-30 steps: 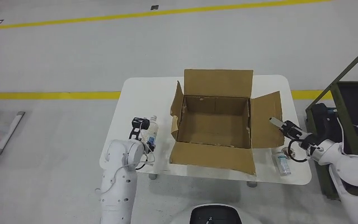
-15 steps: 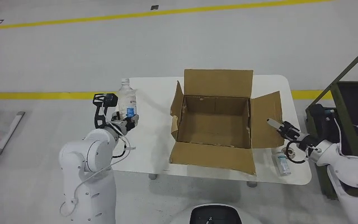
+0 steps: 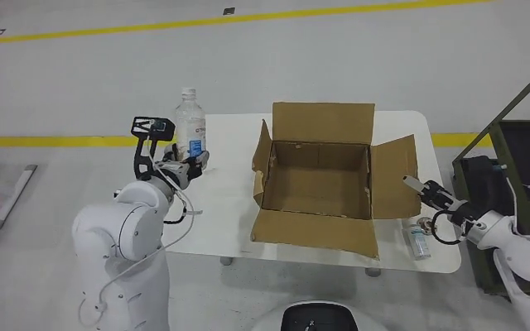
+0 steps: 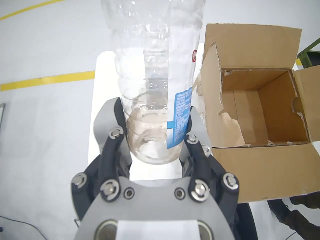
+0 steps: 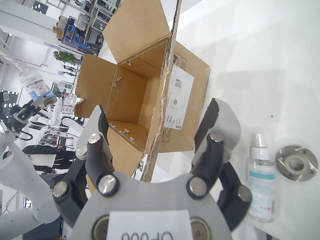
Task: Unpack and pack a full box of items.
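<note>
Here, in the top view, the clear plastic bottle [image 3: 190, 124] stands upright left of centre, over the table's left edge. The left gripper [image 3: 189, 161] is clamped on its base. The open cardboard box [image 3: 310, 227] sits mid-frame on the white table [image 3: 224, 207]. At lower right, the right gripper [image 3: 411, 182] is spread wide and holds nothing, near a small spray bottle [image 3: 419, 240] and a metal flange [image 5: 295, 163].

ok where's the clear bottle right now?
Top view: the clear plastic bottle is held upright by its base in the left tool, raised over the table at its left end, left of the open cardboard box.
</note>
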